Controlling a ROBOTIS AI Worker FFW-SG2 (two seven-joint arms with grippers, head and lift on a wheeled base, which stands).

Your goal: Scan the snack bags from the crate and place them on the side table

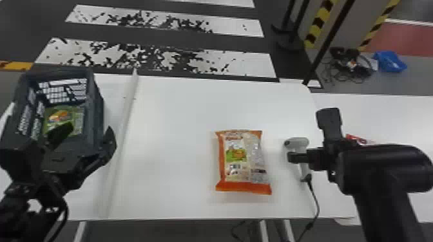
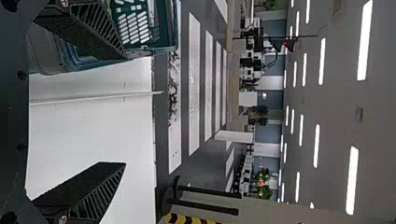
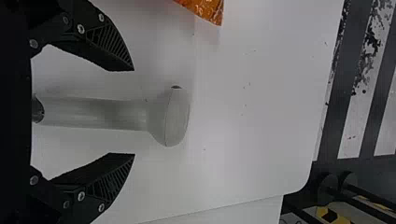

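Observation:
In the head view my left gripper (image 1: pixel 87 135) stands open over the near end of the grey crate (image 1: pixel 98 106), where a green snack bag (image 1: pixel 79 120) lies. My right gripper (image 1: pixel 307 138) is open above the white scanner (image 1: pixel 298 143). An orange snack bag (image 1: pixel 236 161) lies flat on the table, left of the scanner. The left wrist view has my left gripper (image 2: pixel 124 112) with its fingers wide apart, one in front of the crate (image 2: pixel 161 28). In the right wrist view the scanner's handle (image 3: pixel 102 113) lies between the spread fingers of my right gripper (image 3: pixel 134 112).
The white table (image 1: pixel 174 128) has a raised seam (image 1: pixel 124 128) beside the crate. A cable (image 1: pixel 317 202) runs from the scanner over the near edge. On the side table (image 1: pixel 402 122) at the right, a red packet (image 1: pixel 356 139) is partly hidden behind my right arm.

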